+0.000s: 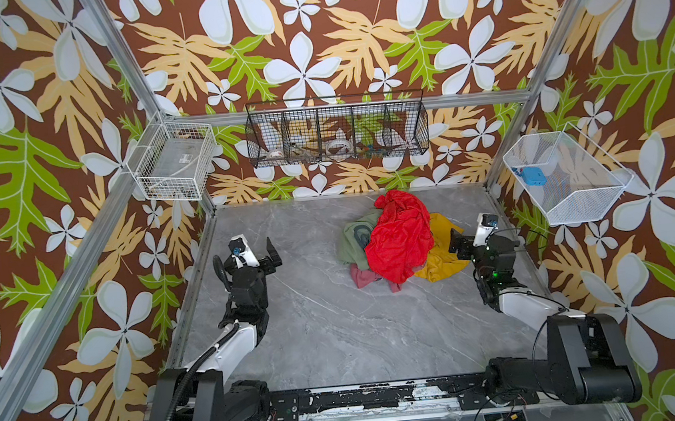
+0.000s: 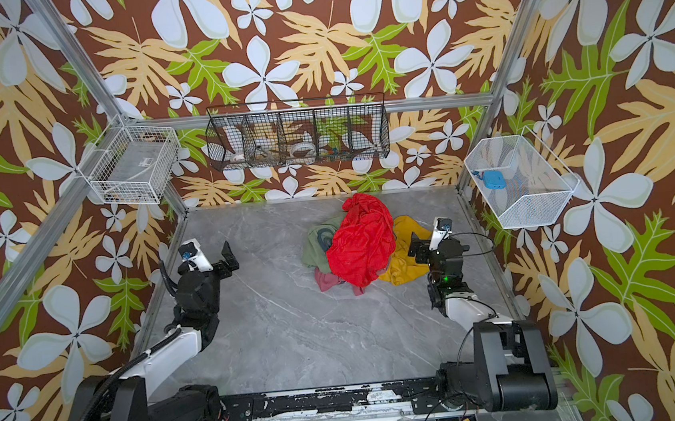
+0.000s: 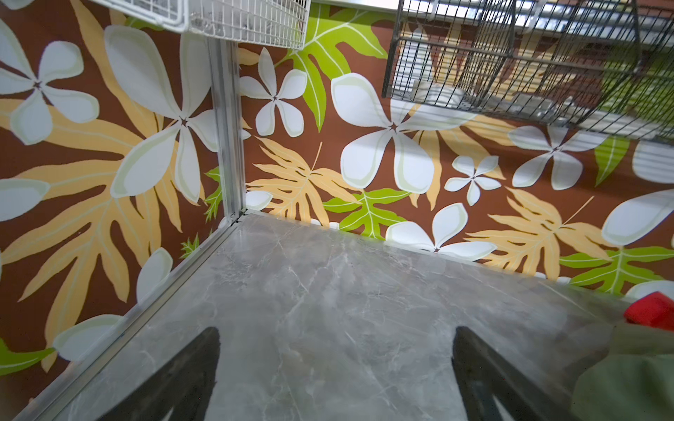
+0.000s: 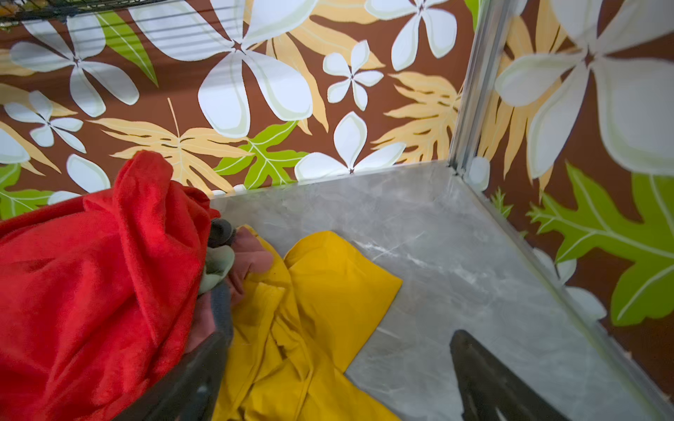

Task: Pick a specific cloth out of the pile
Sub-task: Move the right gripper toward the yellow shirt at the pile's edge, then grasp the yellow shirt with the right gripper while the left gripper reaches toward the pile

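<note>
Right pincer point(image 4: 339, 335) beside cloth point(image 4: 328, 284), fingers spread side-to-side

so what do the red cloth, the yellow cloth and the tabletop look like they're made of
Red cloth: probably fleece or terry, matte; fuzzy nap shows. Mustard-yellow cloth: smooth thin fabric, perhaps cotton jersey; flat surface, sharp creases. Tabletop: grey marble-look slab, faint sheen, white veins; stone or printed laminate, unclear.

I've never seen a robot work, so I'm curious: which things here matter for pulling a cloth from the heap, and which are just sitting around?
Belongs to the job: mustard-yellow cloth, partly under the red cloth; pile; right tool, open, right by that cloth.

Just lying about: black wire basket; white wire basket; mesh basket with a blue item.
</note>
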Robot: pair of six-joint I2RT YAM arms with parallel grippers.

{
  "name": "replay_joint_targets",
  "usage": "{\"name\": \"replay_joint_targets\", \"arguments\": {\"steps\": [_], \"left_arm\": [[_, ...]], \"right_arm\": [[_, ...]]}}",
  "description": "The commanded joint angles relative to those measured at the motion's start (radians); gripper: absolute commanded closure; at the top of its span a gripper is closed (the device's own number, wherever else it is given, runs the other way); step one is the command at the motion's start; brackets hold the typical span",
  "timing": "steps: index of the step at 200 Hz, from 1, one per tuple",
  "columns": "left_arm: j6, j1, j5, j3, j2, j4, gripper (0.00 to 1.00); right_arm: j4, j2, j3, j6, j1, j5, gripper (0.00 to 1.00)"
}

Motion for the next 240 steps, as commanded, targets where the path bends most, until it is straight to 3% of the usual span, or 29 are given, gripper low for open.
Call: {"name": "replay_joint_targets", "arguments": {"steps": [1,36,60,92,182,210,240], "left_arm": [[-0.079,0.002,0.125,0.053,-0.028,-0.23,0.0],[-0.151,-0.007,0.209,0.067,-0.044,-0.248,0.01],[-0.162,-0.01,0.198,0.051,-0.033,-0.247,0.01],[-0.17,-0.01,0.196,0.028,-0.032,-0.248,0.01],[-0.156,-0.01,0.179,-0.005,-0.057,-0.267,0.0],[-0.161,-0.01,0.175,-0.011,-0.07,-0.268,0.0],[-0.157,-0.01,0.174,-0.01,-0.08,-0.287,0.0]], "right_arm": [[-0.165,-0.026,0.008,0.202,-0.01,-0.076,0.06],[-0.202,0.034,0.033,0.417,-0.067,-0.242,0.16],[-0.243,0.102,0.067,0.463,-0.068,-0.263,0.2],[-0.271,0.233,0.115,0.53,-0.062,-0.376,0.27],[-0.427,0.4,0.238,0.56,0.031,-0.31,0.28],[-0.413,0.465,0.265,0.567,0.03,-0.333,0.44],[-0.406,0.435,0.257,0.574,0.032,-0.306,0.82]]}}
